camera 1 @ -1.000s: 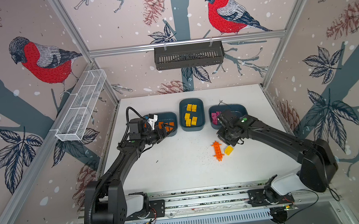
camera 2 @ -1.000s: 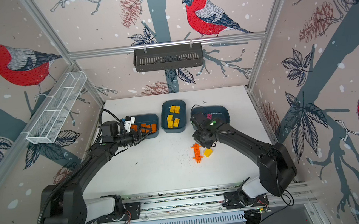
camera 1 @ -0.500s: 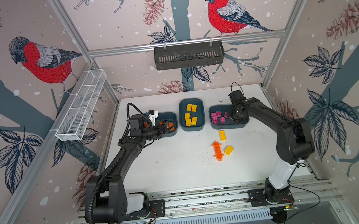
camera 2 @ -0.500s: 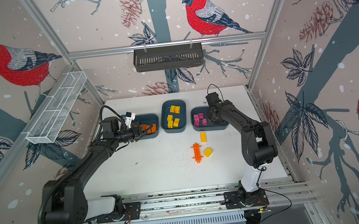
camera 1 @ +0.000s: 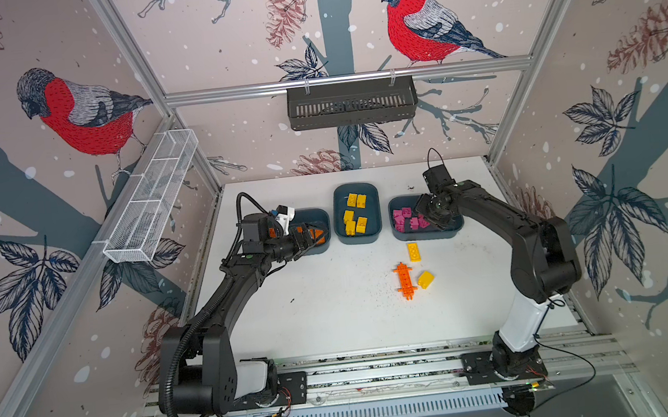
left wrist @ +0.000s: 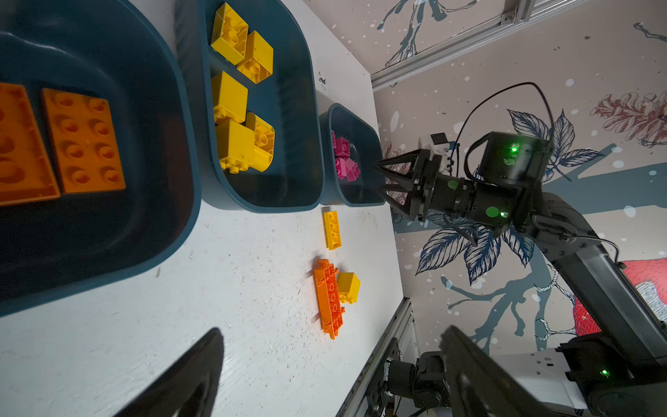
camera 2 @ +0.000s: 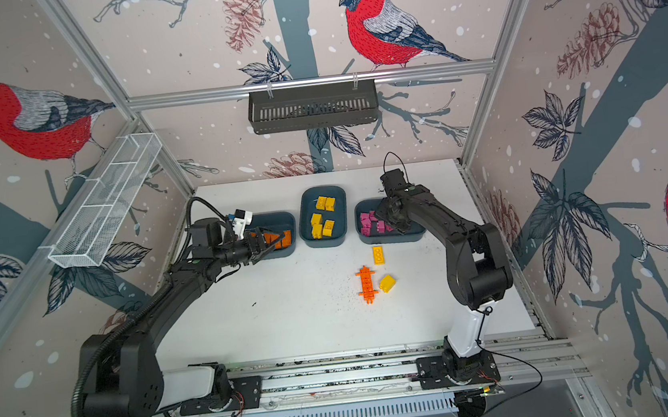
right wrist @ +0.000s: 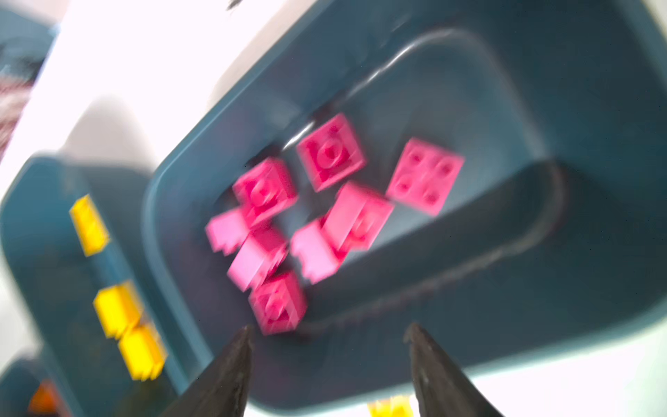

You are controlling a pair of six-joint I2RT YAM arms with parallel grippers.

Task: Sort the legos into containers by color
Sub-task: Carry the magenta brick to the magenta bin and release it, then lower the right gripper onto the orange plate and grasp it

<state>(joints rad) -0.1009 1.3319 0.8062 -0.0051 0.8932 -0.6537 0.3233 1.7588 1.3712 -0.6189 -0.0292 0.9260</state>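
Legos (camera 1: 408, 220) in pink are shown gathered in the right container (camera 1: 410, 235) in a top view. The right hand (camera 1: 429, 217), clenched low over the tabletop (camera 1: 333, 310) a second ago, is now held above that tub. A pink piece is judged delivered.

Three pieces are left unsorted: a yellow oblong brick (camera 1: 413, 251), a long orange piece (camera 1: 404, 281) and a yellow square brick (camera 1: 425, 279). All are well apart from both hands. The left hand (camera 1: 311, 237) is held over the orange container (camera 1: 318, 216).

In the left wrist view, that hand's fingers (left wrist: 195, 375) are seen spread wide, released, with nothing between them.

In the blurred right wrist view, the right hand's fingertips (right wrist: 223, 375) are shown parted and empty. The pink bricks are seen in the tub just beyond them.
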